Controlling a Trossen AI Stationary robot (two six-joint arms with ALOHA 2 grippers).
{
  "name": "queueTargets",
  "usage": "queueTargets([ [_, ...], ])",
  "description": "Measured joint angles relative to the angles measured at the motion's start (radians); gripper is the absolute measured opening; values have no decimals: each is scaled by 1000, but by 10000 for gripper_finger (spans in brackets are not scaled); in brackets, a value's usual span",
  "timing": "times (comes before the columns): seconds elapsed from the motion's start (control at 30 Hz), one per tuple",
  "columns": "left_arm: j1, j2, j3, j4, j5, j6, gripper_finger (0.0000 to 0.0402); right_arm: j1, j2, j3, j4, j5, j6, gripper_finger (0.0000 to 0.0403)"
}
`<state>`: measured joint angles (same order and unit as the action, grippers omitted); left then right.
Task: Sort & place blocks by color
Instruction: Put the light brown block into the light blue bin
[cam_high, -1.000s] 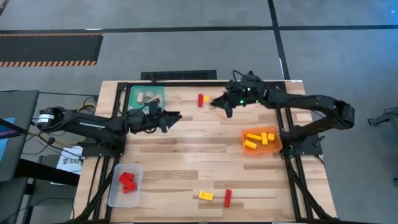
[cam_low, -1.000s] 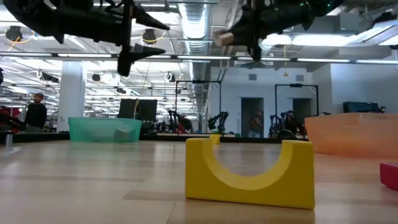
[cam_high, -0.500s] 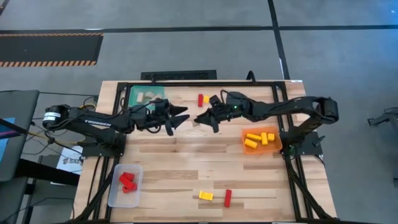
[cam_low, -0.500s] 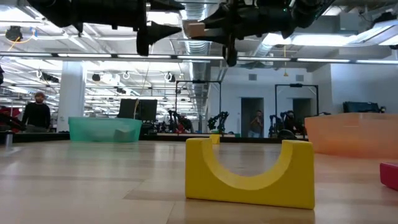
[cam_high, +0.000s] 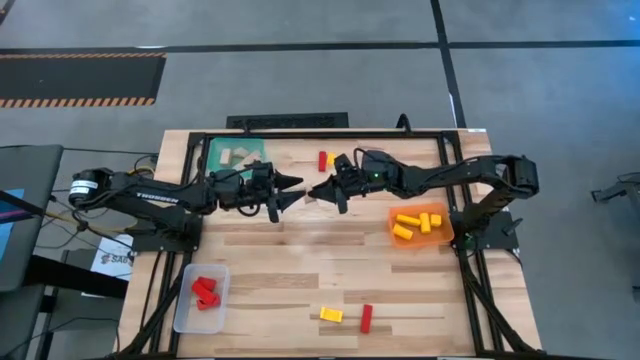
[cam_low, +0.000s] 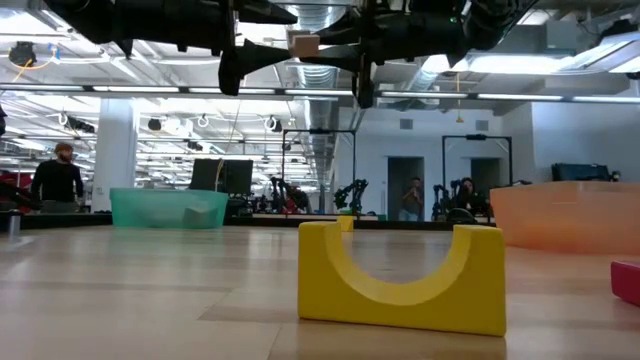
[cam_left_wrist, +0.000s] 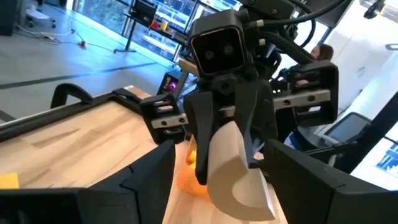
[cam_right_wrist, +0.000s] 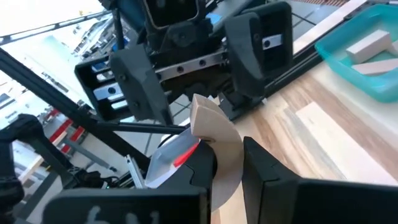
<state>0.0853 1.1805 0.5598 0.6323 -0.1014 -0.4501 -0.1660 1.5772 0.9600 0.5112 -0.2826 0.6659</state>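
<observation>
Handover in mid-air above the far-centre tabletop (cam_high: 300, 270). Right gripper (cam_high: 318, 192) has its fingers pinching a pale plain-wood arch-shaped block (cam_right_wrist: 214, 134), raised well off the surface. Left gripper (cam_high: 288, 188) faces it tip to tip, fingers spread on either side of the block's free end, apparently not yet closed on it.

Progress, judged from the layout:
- Teal rectangular tray (cam_high: 218, 150), far-left corner: several pale wood pieces in.
- Orange rectangular tray (cam_high: 445, 232), right edge: about four yellow blocks in.
- Clear rectangular tray (cam_high: 182, 312), near-left corner: a couple of red blocks in.

Left loose: small red block (cam_high: 323, 161) touching small yellow block (cam_high: 332, 159) near the far edge; yellow arch block (cam_high: 330, 315) and red brick (cam_high: 366, 318) near the near edge. Roughly two-thirds done.
</observation>
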Motion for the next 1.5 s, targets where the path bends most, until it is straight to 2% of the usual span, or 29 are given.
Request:
queueTargets([
  [0.57, -32, 0, 0, 11, -10, 254, 233, 2, 0, 0, 7, -1, 106, 52],
  [1.2, -34, 0, 0, 13, -23, 265, 232, 2, -1, 0, 58, -3, 131, 52],
  [1.3, -34, 0, 0, 13, -23, 266, 220, 5, -1, 0, 58, -3, 131, 52],
  [1.5, -34, 0, 0, 14, -23, 271, 171, 13, -1, 0, 58, -3, 131, 52],
])
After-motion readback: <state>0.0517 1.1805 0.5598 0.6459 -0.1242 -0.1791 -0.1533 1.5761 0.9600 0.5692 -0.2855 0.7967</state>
